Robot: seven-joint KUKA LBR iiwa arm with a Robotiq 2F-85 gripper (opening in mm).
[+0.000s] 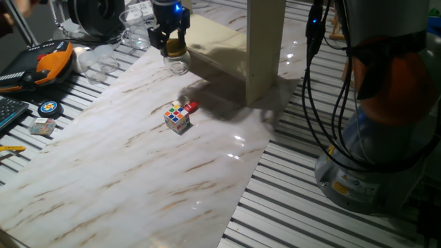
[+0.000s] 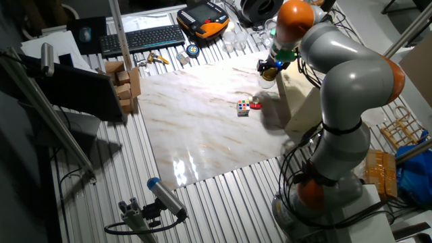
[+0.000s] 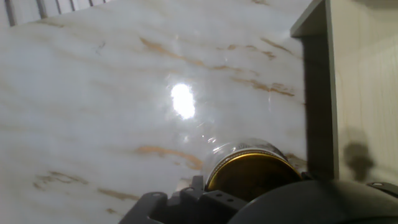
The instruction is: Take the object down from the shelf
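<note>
The object is a small clear glass jar (image 1: 178, 64) with a gold lid (image 3: 250, 175). My gripper (image 1: 175, 45) is shut on it at the lid and holds it upright. The jar hangs well above the marble tabletop (image 1: 124, 172), just left of the cream-coloured shelf (image 1: 238, 48) and outside it. The jar's base does not touch the table. In the hand view the jar (image 3: 239, 152) sits just in front of my hand, with the shelf's side panel (image 3: 360, 87) close on the right. In the other fixed view the gripper (image 2: 268, 68) is beside the shelf (image 2: 297, 94).
A Rubik's cube (image 1: 177, 118) and a small red item (image 1: 191, 107) lie on the marble in front of the shelf. Clear plastic cups (image 1: 134, 27), an orange tool case (image 1: 52, 58), a keyboard and small items lie off the marble's left edge.
</note>
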